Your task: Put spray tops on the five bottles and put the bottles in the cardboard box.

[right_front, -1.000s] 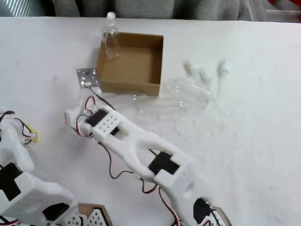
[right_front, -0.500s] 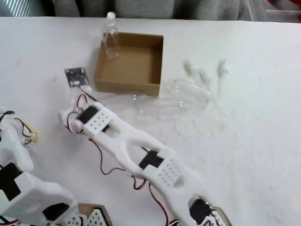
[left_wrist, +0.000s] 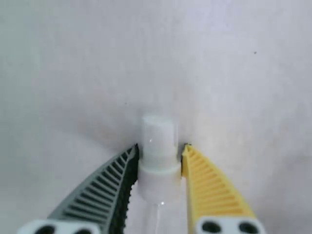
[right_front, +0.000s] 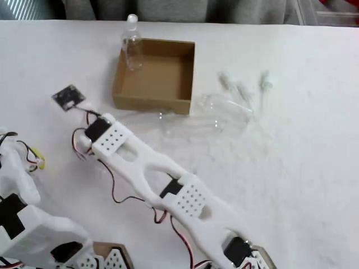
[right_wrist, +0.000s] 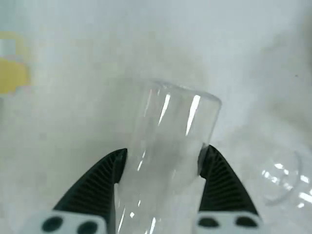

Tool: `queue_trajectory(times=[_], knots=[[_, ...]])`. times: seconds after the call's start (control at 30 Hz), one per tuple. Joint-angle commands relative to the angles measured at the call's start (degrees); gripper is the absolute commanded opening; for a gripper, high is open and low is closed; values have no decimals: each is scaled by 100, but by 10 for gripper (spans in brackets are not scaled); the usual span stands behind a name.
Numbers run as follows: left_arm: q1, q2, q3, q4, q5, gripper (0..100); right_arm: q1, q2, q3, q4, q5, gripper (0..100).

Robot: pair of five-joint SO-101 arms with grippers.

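My right gripper (right_wrist: 164, 154) is shut on a clear bottle (right_wrist: 170, 126) that has no top, its black fingers pressing both sides. My left gripper (left_wrist: 160, 148) is shut on a white spray top (left_wrist: 158, 146), held between its grey and yellow fingers over the white table. In the high view the right arm (right_front: 151, 168) stretches from the front edge to a spot left of the cardboard box (right_front: 154, 101). A capped bottle (right_front: 131, 45) stands at the box's far left corner. More clear bottles (right_front: 221, 106) and loose spray tops (right_front: 241, 87) lie right of the box.
The left arm (right_front: 22, 218) sits at the table's front left corner, its yellow finger (right_front: 38, 161) near the right arm's wrist. A wrist camera board (right_front: 68, 96) with red and black wires hangs left of the box. Another clear bottle (right_wrist: 287, 180) lies beside the held one.
The right arm has swung left, away from the box's front wall, carrying its wrist and camera board toward the left arm. The left arm and the things on the table stayed put.
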Motion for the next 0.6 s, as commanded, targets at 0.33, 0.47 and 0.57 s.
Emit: queue_trajectory(times=[0.33, 0.47, 0.57], knots=[[75, 127, -211, -105, 44, 135, 462, -1015, 334, 2677, 5002, 17], [84, 127, -211, -105, 44, 135, 725, -2211, 1811, 2668, 5662, 17], [92, 127, -211, -105, 44, 135, 857, -3248, 2699, 2651, 5855, 17]])
